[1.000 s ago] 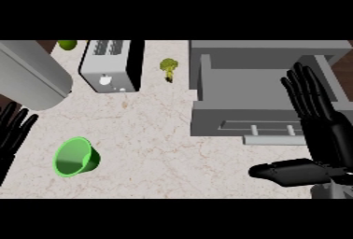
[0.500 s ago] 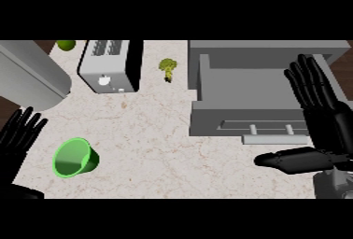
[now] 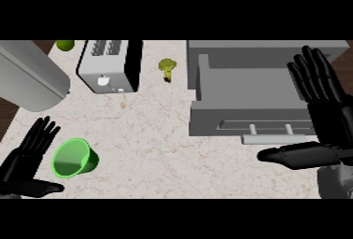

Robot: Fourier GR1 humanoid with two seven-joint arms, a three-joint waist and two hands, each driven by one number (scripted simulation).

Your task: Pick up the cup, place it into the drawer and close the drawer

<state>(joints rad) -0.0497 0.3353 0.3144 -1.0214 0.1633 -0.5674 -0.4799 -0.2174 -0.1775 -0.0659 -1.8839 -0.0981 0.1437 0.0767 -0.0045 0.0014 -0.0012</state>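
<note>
The counter [image 3: 165, 140] fills most of the frame. The open grey drawer [image 3: 251, 93] sits at the upper right. A big grey thing, maybe a pot [image 3: 27, 79], is at the upper left, with a toaster [image 3: 109, 65] beside it. The right hand [image 3: 328, 116] is at the right edge, fingers straight and open. The left hand [image 3: 27, 156] is open at the lower left, just beside the green cup [image 3: 72, 158]. The cup stands upright on the counter. A small green broccoli [image 3: 166, 66] rests near the top.

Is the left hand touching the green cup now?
Apart. The head view shows counter between the open left hand and the green cup.
</note>
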